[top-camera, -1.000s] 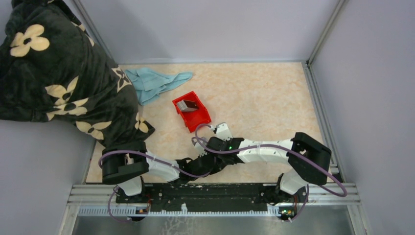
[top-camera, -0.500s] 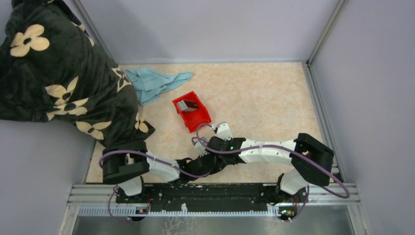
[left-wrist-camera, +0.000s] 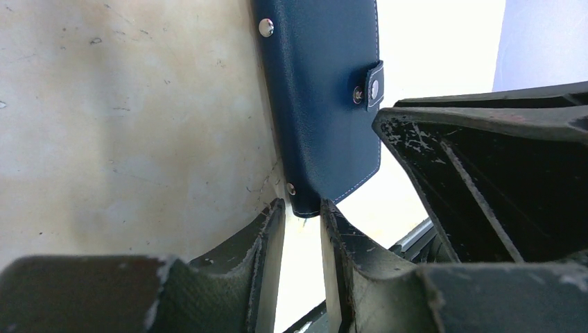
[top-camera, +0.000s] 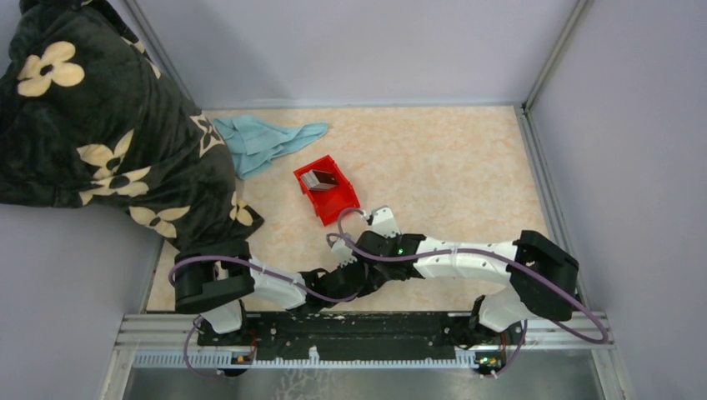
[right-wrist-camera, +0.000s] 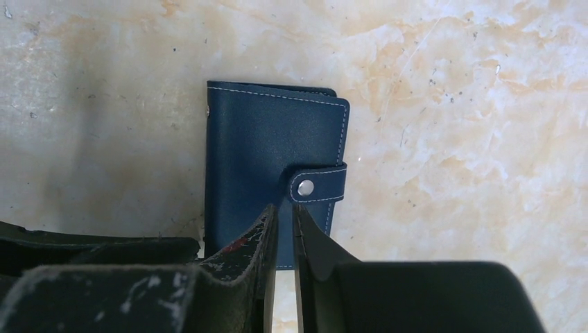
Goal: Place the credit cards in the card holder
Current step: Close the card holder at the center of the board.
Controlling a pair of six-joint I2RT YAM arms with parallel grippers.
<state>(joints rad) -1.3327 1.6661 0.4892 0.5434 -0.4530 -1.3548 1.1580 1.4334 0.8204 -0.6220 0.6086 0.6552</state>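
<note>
Card holder (right-wrist-camera: 274, 180) unsnapped, left jaws pinching its corner, right jaws barely parted; credit cards (top-camera: 319, 178) wait in red bin (top-camera: 340, 204), eleven o'clock.

Marbled beige table (top-camera: 467, 167). Navy card holder (right-wrist-camera: 270, 152) flat beneath right gripper (right-wrist-camera: 285, 211); red bin (top-camera: 338, 207) just beyond; teal cloth (top-camera: 267, 142) farther beyond, leftward.

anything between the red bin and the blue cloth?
No. Only bare tabletop separates the red bin and the blue cloth; the top external view shows it.
</note>
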